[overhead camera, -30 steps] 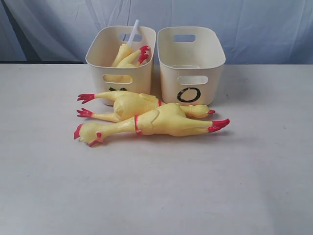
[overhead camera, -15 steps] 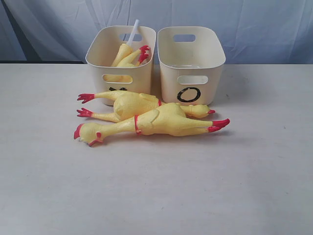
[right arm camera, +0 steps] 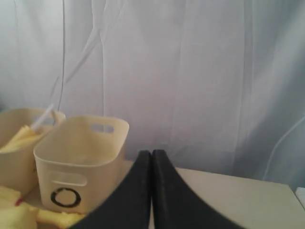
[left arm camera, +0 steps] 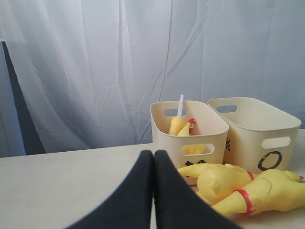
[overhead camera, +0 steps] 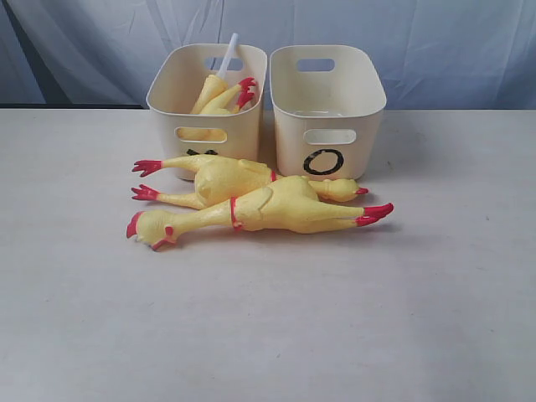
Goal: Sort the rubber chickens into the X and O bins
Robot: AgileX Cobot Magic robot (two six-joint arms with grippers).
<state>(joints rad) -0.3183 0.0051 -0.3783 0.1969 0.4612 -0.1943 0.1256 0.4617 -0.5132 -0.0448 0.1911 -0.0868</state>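
No shift: chickens (overhead camera: 285, 205) before bins (overhead camera: 289, 149).

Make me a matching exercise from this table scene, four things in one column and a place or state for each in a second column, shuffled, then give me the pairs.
Column one:
1. white tube
2. front chicken
3. rear chicken
4. O bin

Column two:
A. red feet toward the right of the exterior view
B. no chicken seen inside
C. sticks up out of the left bin
D. red feet toward the left of the exterior view

Pairs: 1-C, 2-A, 3-D, 4-B
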